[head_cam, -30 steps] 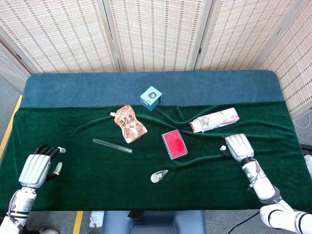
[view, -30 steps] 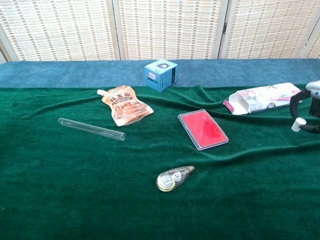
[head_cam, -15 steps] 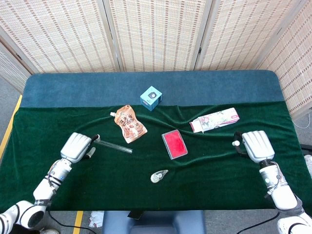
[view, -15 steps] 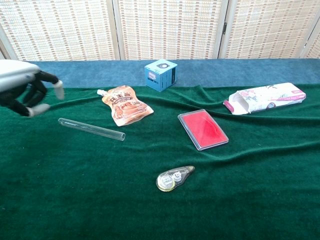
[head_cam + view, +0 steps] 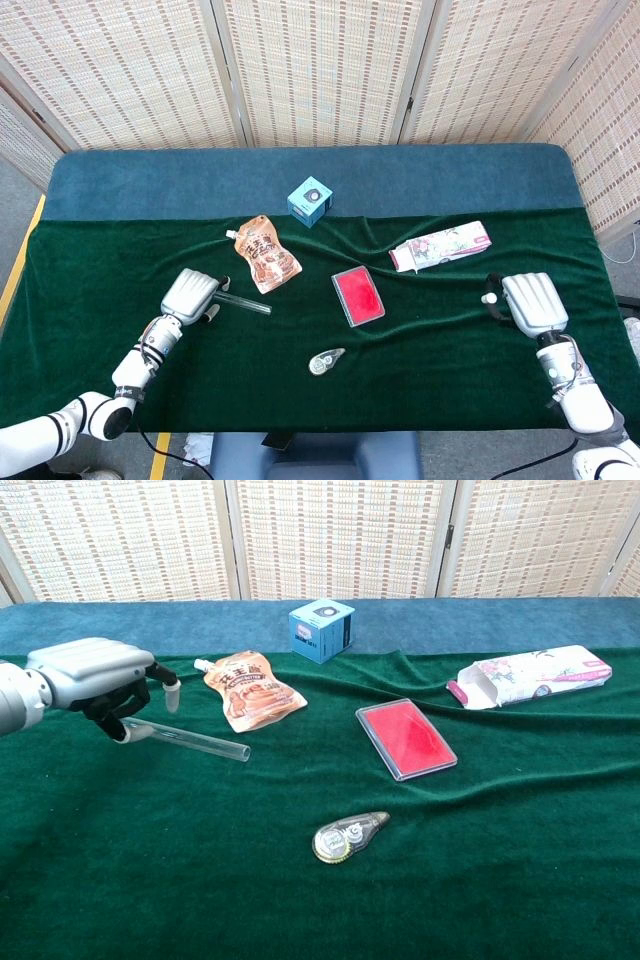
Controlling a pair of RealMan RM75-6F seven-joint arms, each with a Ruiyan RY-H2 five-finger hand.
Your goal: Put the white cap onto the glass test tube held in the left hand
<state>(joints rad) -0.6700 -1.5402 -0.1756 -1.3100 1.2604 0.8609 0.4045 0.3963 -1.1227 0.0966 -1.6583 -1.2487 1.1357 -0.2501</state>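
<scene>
Chest view shows the left hand (image 5: 95, 680) with fingers (image 5: 128, 731) curled over the clear glass test tube (image 5: 205, 743) on green velvet. Right hand (image 5: 530, 303) pinches a small white cap (image 5: 489, 297). No label is readable.

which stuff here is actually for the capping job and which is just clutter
For the job:
glass test tube
white cap
left hand
right hand

Lying about:
orange pouch
blue box
red case
correction tape
floral carton

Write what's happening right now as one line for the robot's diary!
left hand: over end of test tube, grip unclear | tube: lying on green cloth | right hand: pinching white cap
</scene>
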